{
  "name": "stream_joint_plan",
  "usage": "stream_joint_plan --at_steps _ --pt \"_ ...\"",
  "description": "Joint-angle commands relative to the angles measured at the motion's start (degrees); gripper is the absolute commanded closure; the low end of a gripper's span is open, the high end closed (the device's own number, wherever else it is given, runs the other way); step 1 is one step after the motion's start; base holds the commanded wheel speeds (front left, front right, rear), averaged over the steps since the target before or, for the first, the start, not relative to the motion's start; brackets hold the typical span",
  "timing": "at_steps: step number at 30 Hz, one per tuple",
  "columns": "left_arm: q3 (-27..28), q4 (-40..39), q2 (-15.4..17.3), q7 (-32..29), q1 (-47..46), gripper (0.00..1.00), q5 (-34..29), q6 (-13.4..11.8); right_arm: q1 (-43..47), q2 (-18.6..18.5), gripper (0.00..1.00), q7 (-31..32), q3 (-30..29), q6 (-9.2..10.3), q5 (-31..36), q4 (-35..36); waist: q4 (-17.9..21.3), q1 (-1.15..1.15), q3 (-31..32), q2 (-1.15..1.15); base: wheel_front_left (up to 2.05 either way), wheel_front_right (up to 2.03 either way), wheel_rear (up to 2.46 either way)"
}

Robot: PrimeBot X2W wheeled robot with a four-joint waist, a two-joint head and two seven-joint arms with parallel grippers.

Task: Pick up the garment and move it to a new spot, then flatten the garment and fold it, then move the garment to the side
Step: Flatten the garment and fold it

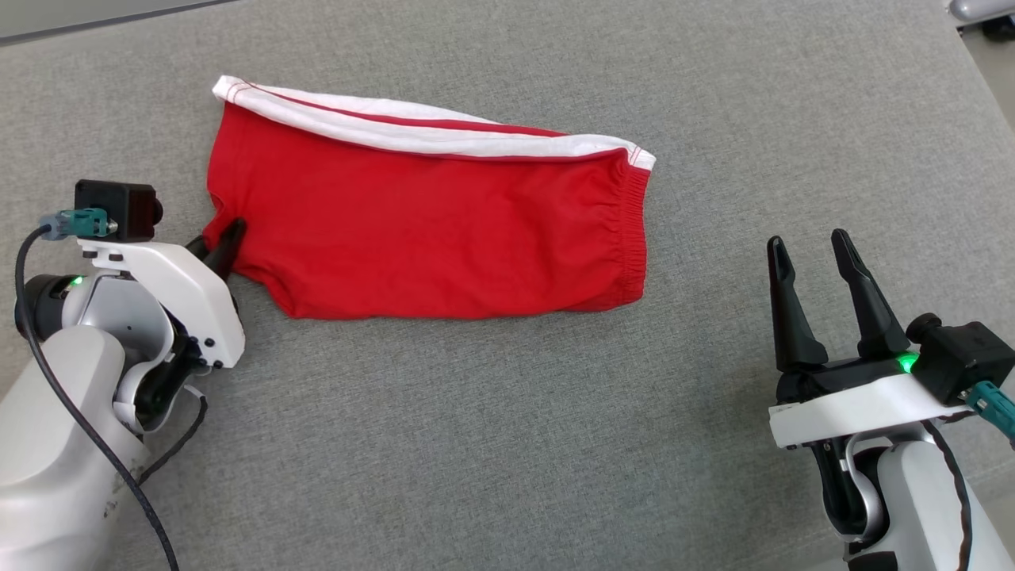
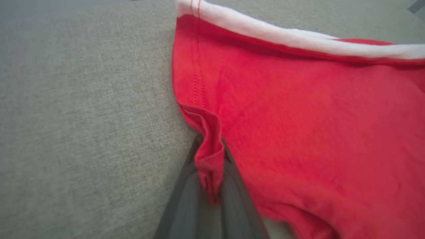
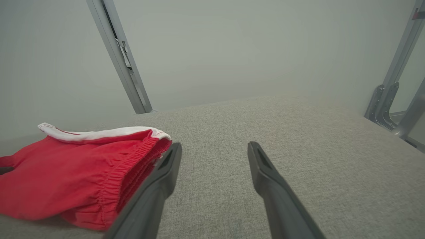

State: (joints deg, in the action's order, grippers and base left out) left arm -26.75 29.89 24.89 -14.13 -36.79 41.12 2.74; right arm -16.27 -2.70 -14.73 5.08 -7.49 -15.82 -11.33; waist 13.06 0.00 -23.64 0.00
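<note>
A gray woven surface (image 1: 507, 444) spreads under everything. The red garment (image 1: 428, 230) lies flat across the upper middle of the head view, its white band (image 1: 444, 135) along the top edge. At the left, the left gripper (image 1: 230, 238) is closed on a bunched fold at the garment's lower left corner, with the cloth pinched between both fingers. At the lower right, the right gripper (image 1: 809, 239) sits apart from the garment's gathered right edge, its fingers spread and holding nothing.
</note>
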Motion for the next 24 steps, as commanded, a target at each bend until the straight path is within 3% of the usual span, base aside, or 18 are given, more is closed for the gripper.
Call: stream_joint_plan --at_steps 1,8,17,24 --pt "-0.71 0.21 0.08 -0.7 1.9 1.0 0.3 0.29 -0.72 -0.34 0.0 -0.42 -0.02 -0.01 -0.53 0.03 -0.25 0.0 0.22 0.0 0.0 0.0 0.0" --pt "1.36 -6.11 -0.43 3.82 5.88 1.0 1.18 -2.66 -0.09 -0.36 0.0 -0.58 -0.88 -0.01 -0.65 -0.65 -2.15 0.0 1.64 0.0 0.0 0.0 0.0" --pt "3.46 -20.4 -2.69 9.88 19.67 1.0 2.84 -9.37 0.95 -0.34 0.0 -0.4 -2.78 -0.01 1.18 -0.45 -7.05 0.0 3.05 0.0 0.0 0.0 0.0" --pt "3.1 -25.6 -3.09 11.43 24.25 1.0 2.66 -11.2 1.34 -0.36 0.0 1.13 -3.82 -0.01 2.18 0.3 -10.05 0.0 3.78 0.0 0.0 0.0 0.0"
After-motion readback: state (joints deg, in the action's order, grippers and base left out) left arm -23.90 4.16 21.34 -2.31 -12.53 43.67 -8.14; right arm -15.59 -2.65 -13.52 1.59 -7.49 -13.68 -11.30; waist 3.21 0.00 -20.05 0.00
